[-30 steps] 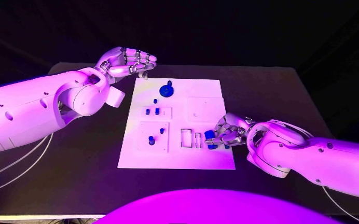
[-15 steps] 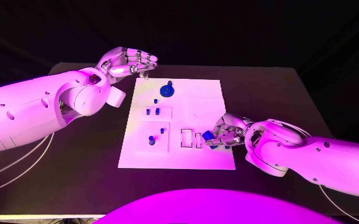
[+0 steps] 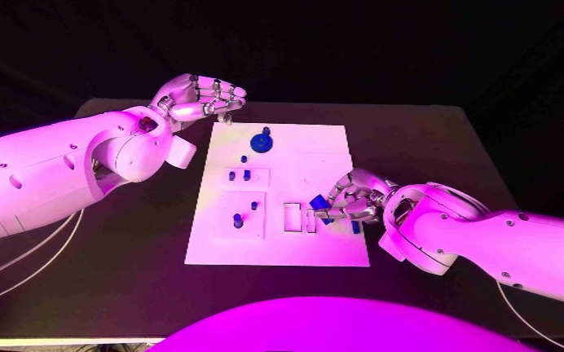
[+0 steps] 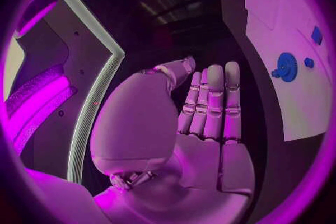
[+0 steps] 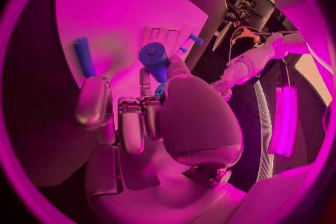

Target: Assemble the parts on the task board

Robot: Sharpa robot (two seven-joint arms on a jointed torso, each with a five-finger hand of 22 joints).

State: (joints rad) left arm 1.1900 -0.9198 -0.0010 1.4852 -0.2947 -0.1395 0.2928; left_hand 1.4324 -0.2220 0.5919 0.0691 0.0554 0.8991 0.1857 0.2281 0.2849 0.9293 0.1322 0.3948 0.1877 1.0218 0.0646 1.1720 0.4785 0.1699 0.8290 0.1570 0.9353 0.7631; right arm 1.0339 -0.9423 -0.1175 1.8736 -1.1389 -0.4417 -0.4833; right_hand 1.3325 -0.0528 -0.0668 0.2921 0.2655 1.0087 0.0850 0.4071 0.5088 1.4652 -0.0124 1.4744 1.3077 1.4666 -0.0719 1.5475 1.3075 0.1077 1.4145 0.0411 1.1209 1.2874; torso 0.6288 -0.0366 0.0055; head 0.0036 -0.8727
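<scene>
The white task board (image 3: 317, 144) lies in the middle of the black table. My right hand (image 3: 353, 204) hovers over its near right part and pinches a blue part (image 3: 317, 202) between thumb and fingers; the right wrist view shows that part (image 5: 155, 59) at the fingertips, over the board (image 5: 112, 5). A blue rod (image 5: 84, 56) shows beside one finger; I cannot tell whether it is held. My left hand (image 3: 202, 99) hangs by the board's far left corner, fingers curled in, nothing in it. A round blue part (image 3: 263, 142) sits at the board's far end.
Small blue pegs stand on the board's left half (image 3: 231, 176) (image 3: 237, 221). Two narrow slots (image 3: 292, 216) lie just left of my right hand. The left wrist view shows the board's edge (image 4: 280, 22) with the round blue part (image 4: 286, 66). Bare black table (image 3: 423, 140) surrounds the board.
My right hand has lifted the blue part and carried it a little farther up the board and leftward, toward the slots. The left hand has stayed still.
</scene>
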